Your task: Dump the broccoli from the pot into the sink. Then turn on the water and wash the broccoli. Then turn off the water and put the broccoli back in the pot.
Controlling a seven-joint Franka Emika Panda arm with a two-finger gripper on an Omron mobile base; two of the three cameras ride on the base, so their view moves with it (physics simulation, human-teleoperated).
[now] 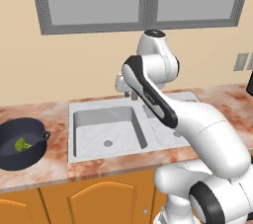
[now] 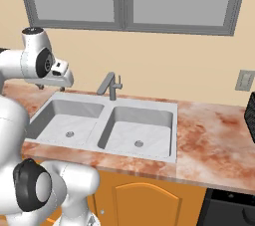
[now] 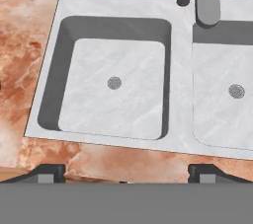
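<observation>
Spread wide and grasping nothing, end effector hovers above the sink, broccoli in pot well left.

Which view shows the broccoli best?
The left base view: the broccoli lies inside the pot on the counter left of the sink. The right base and hand views cover the sink basins, not the pot.

No legible text, label, brand, number or sign is found in any view. The surfaces of the pot, the sink and the table are unmarked.
</observation>
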